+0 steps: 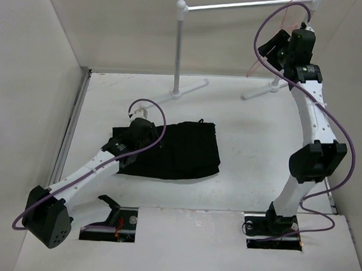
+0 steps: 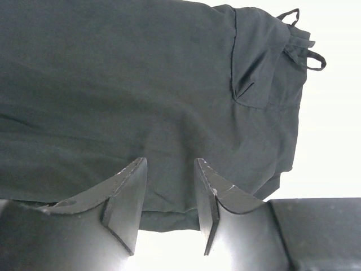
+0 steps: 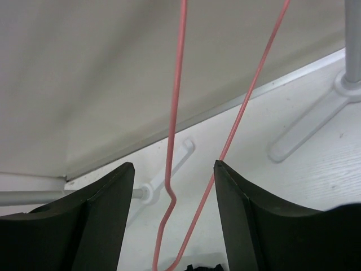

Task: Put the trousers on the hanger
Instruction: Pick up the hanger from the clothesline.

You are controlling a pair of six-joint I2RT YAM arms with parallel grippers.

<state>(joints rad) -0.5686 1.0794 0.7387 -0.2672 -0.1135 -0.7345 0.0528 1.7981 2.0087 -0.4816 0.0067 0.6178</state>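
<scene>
The black trousers (image 1: 189, 151) lie folded flat in the middle of the table. My left gripper (image 1: 141, 132) hovers low over their left part. In the left wrist view its jaws (image 2: 169, 164) stand apart above the cloth's near edge, with nothing pinched between them; the trousers (image 2: 141, 84) fill that view. The thin pinkish-red hanger (image 1: 253, 69) hangs from the rack's rail at the back right. My right gripper (image 1: 272, 46) is raised beside it. In the right wrist view the gripper (image 3: 174, 166) is open and two wires of the hanger (image 3: 175, 113) run down between the fingers, touching neither.
The grey clothes rack with white joints stands at the back, its post (image 1: 179, 50) left of centre and its rail (image 1: 248, 5) running right. Its feet (image 3: 299, 132) rest on the white table. Walls enclose the table on the left, back and right.
</scene>
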